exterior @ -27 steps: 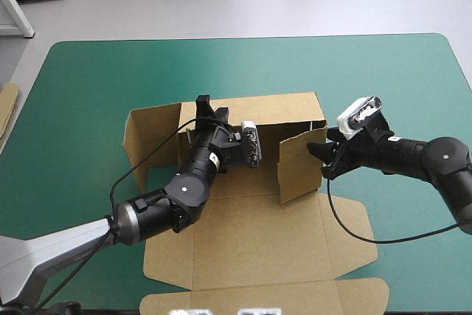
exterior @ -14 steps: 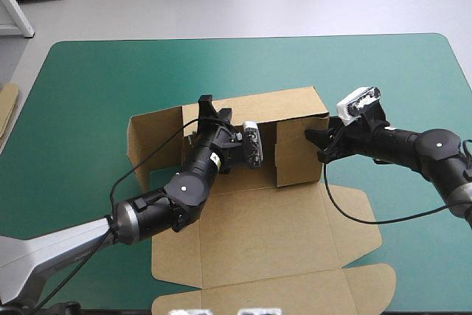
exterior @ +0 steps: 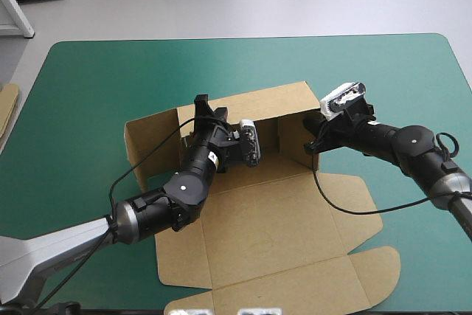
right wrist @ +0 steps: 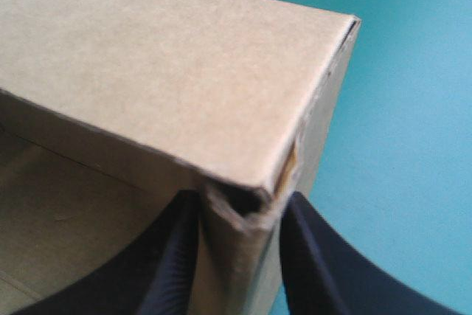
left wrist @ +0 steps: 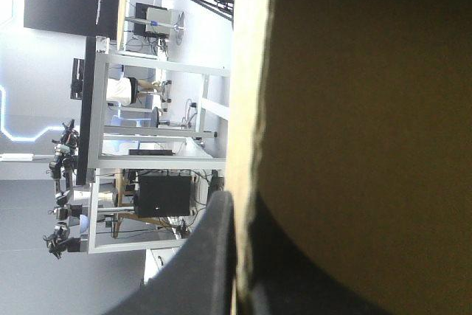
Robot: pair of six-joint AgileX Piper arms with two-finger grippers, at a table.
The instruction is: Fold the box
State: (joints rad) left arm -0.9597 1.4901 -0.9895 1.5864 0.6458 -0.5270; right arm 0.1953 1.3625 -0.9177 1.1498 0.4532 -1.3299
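Observation:
The brown box point(exterior: 280, 248) lies mid-table, its lid flat toward the near edge and its back wall point(exterior: 265, 105) raised. My left gripper point(exterior: 203, 111) is shut on the back wall's top edge near the left flap point(exterior: 144, 145). In the left wrist view the board point(left wrist: 369, 108) fills the space ahead and its edge passes between the black fingers point(left wrist: 210, 256). My right gripper point(exterior: 314, 138) is closing on the upright right side wall point(exterior: 293, 136) at the back right corner. The right wrist view shows that corner point(right wrist: 236, 248) between the still-open fingers point(right wrist: 173, 256).
An edge of more brown board point(exterior: 6, 105) shows at the table's left edge. Bare teal-green cover point(exterior: 383, 71) lies to the right of the box and beyond it, and more to the left point(exterior: 74, 108).
The right gripper has moved left and toward the far edge, swinging the right side wall up against the back wall. The whole box has turned slightly. The left gripper has kept its hold.

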